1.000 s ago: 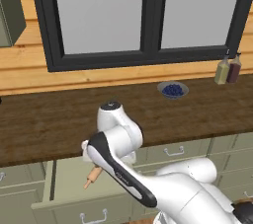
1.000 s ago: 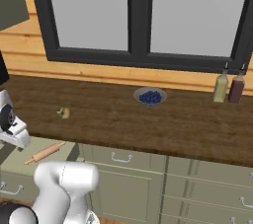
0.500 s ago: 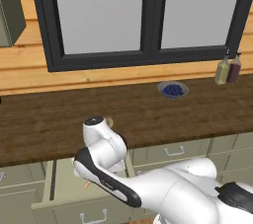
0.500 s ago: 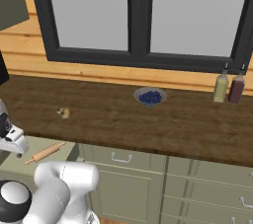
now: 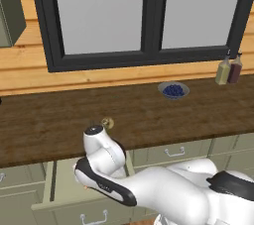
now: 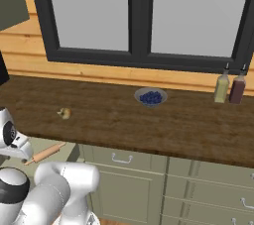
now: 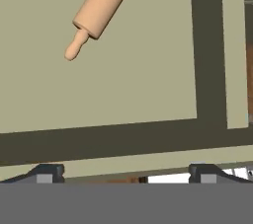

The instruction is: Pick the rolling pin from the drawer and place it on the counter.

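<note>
The light tan rolling pin (image 7: 105, 0) lies on the flat floor of the open sage-green drawer (image 7: 123, 85), its thin handle end pointing toward the lower left of the hand view. In the right base view the rolling pin (image 6: 44, 153) shows lying slanted in the drawer (image 6: 71, 150), just right of my white wrist. My gripper (image 7: 127, 172) hovers above the drawer's near side, open, its fingertips (image 7: 47, 171) set wide apart with nothing between them. The pin is apart from them, farther in. The dark wood counter (image 5: 173, 115) runs above the drawer (image 5: 62, 182).
A small yellowish-brown knob-like thing (image 5: 106, 122) sits on the counter above the drawer. A bowl of blueberries (image 5: 173, 90) and two bottles (image 5: 228, 70) stand farther right. Closed green drawers (image 6: 124, 158) with silver handles line the cabinet front.
My arm has swung left and lowered over the open drawer. The rolling pin has stayed where it lay.
</note>
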